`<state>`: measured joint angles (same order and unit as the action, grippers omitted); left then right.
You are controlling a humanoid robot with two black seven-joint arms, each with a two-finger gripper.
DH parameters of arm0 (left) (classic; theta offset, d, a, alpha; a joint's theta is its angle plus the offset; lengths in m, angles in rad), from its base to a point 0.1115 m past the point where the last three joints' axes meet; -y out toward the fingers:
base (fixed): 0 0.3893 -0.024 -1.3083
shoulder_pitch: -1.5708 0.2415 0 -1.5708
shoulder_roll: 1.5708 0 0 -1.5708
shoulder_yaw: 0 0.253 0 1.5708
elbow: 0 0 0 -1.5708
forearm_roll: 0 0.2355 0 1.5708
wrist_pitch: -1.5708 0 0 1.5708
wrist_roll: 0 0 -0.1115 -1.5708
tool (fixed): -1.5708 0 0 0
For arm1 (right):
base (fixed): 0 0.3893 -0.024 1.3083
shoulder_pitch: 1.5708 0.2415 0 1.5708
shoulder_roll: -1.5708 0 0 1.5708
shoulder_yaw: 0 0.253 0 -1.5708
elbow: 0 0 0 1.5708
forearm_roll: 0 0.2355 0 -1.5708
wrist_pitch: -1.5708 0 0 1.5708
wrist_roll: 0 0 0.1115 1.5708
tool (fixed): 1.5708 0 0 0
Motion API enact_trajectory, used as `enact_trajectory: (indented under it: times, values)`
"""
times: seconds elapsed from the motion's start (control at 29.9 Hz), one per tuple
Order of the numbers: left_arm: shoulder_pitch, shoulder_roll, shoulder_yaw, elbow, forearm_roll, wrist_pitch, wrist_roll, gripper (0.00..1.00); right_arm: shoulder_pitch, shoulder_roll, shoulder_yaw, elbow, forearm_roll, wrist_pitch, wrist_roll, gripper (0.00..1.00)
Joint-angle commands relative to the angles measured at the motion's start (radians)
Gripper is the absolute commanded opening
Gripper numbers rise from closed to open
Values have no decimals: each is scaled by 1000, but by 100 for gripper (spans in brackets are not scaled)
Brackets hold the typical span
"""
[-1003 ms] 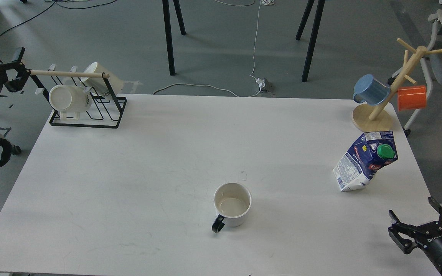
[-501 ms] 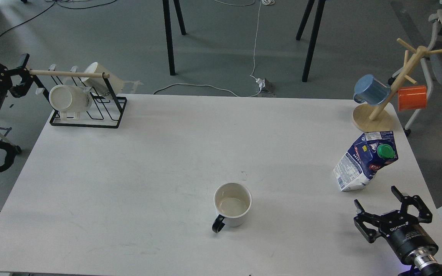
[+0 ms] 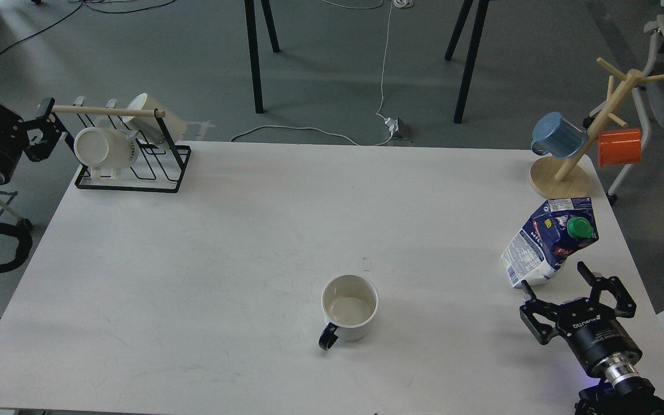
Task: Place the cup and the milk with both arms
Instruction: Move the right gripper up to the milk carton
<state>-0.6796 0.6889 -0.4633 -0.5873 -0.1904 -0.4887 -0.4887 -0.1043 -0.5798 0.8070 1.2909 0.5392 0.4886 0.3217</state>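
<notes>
Right gripper (image 3: 575, 301), lower right of frame, fingers spread wide, empty, just below the milk carton (image 3: 549, 241), which stands tilted at right edge w/ green cap (image 3: 578, 227). Carton prob. light, walls soft; I'd grip mid-body, not the gable. Cup (image 3: 349, 307) sits bottom centre, rigid. Left gripper (image 3: 18, 124), upper left by the rack (image 3: 130, 153), looks open. Vs a sec ago, right gripper's moved up toward carton.

A white desk (image 3: 222, 242) stands on grey carpet (image 3: 332, 75). Beyond the desk, black trestle legs (image 3: 256, 55), a white cable (image 3: 385, 57) and a power strip (image 3: 395, 125).
</notes>
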Motion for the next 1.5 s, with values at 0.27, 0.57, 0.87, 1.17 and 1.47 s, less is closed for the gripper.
enact_trajectory:
  times: [0.27,0.57,0.87,1.17,1.47]
  values:
    - [22,0,0,6,0,0,0,99,17,11,12,-25,10,0,-1,100]
    - [35,-8,3,27,0,0,0,99,29,14,37,-48,12,0,-3,100]
    - [51,-20,5,37,2,0,0,99,55,70,28,-79,11,0,-3,100]
    - [58,-55,5,84,2,0,0,99,80,92,38,-85,13,0,-1,100]
    - [71,-60,5,103,2,0,0,99,75,121,43,-94,16,0,4,94]
